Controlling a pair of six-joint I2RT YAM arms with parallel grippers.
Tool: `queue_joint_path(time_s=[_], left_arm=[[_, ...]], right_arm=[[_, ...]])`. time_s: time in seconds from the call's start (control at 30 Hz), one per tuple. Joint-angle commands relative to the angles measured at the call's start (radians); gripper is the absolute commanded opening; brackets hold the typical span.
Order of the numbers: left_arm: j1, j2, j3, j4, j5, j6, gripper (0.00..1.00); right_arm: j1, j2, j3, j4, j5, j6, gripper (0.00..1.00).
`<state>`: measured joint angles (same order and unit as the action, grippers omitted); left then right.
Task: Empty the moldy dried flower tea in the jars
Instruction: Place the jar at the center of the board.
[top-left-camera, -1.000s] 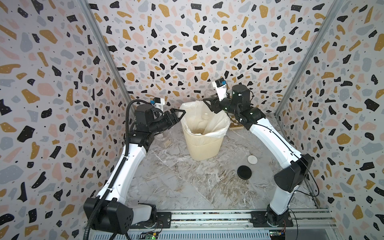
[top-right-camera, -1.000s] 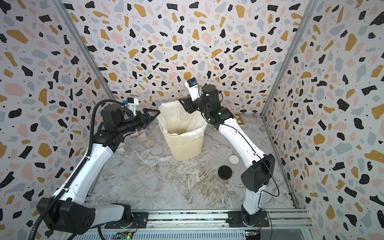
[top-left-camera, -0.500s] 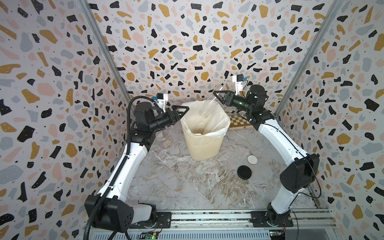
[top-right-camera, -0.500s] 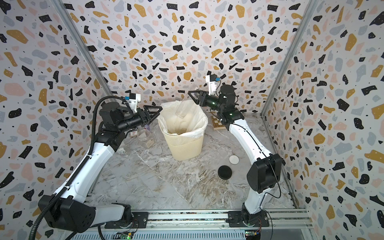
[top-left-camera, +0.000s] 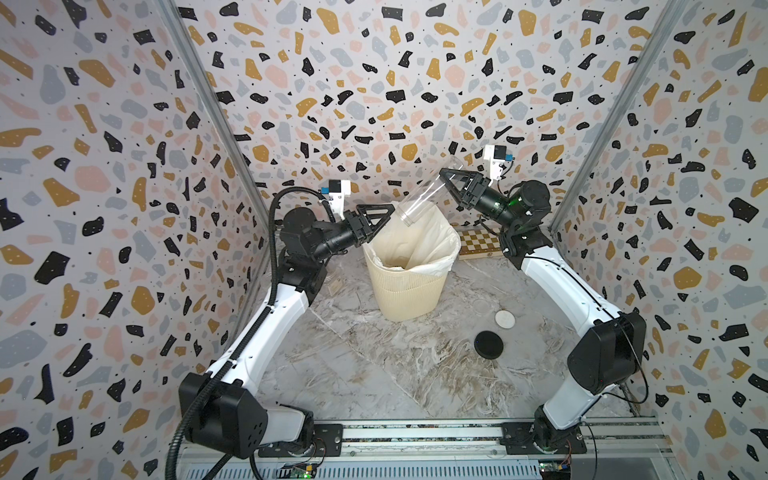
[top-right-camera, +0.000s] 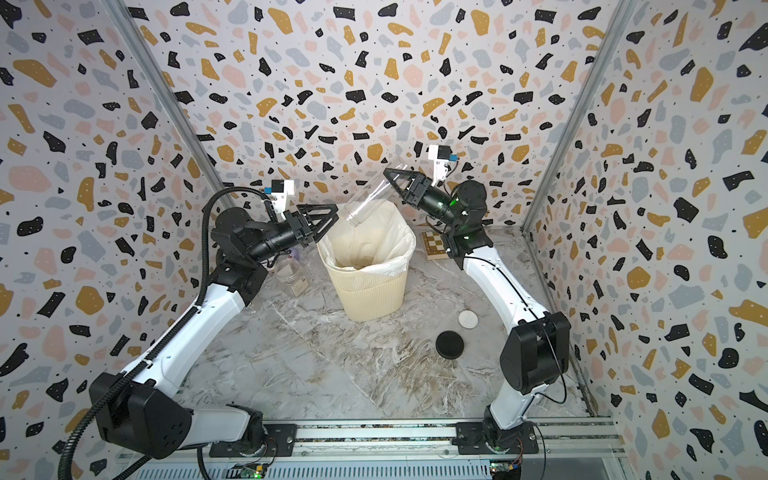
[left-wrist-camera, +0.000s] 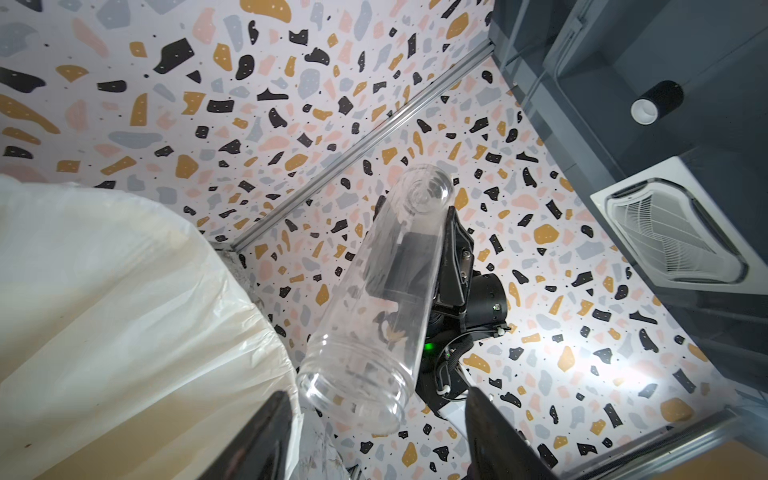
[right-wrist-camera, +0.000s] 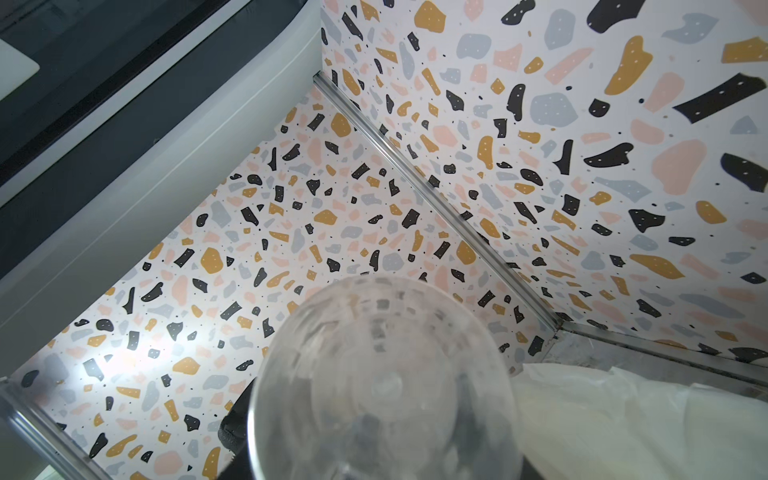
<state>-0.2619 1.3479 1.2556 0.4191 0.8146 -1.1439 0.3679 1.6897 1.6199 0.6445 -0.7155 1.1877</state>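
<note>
Pinching the clear jar (top-left-camera: 419, 199) near its base in my right gripper (top-left-camera: 448, 183), mouth tipped down over the far rim of the bin (top-left-camera: 409, 293), left gripper (top-left-camera: 386, 220) spread just beside that mouth, I judge a nudge there could twist the slick jar loose.

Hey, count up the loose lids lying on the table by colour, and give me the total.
Black lid: 1
White lid: 1
Clear lid: 1
Total: 3
</note>
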Motion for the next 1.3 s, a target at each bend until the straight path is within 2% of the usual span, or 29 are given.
queue_joint_path(time_s=[0.0,0.1,0.3,0.63,0.93,1.27], left_arm=[[-0.011,0.000,0.006,0.124,0.039,-0.061,0.62],[-0.024,0.006,0.009,0.128,0.058,-0.079,0.56],[-0.042,-0.024,-0.021,0.080,0.042,-0.062,0.56],[-0.063,0.007,-0.003,0.134,0.034,-0.096,0.54],[-0.081,0.040,-0.003,0.194,0.022,-0.132,0.39],[-0.083,0.029,-0.021,0.258,-0.006,-0.144,0.14]], right_arm=[[0.000,-0.017,0.007,0.084,-0.018,0.055,0.45],[0.000,-0.013,0.003,0.086,-0.013,0.059,0.44],[0.000,-0.010,0.000,0.075,0.005,0.039,0.43],[0.013,-0.016,0.004,0.004,0.027,-0.046,0.42],[0.023,-0.004,0.002,0.010,0.022,-0.040,0.42],[0.020,-0.004,-0.023,0.059,0.018,0.016,0.42]])
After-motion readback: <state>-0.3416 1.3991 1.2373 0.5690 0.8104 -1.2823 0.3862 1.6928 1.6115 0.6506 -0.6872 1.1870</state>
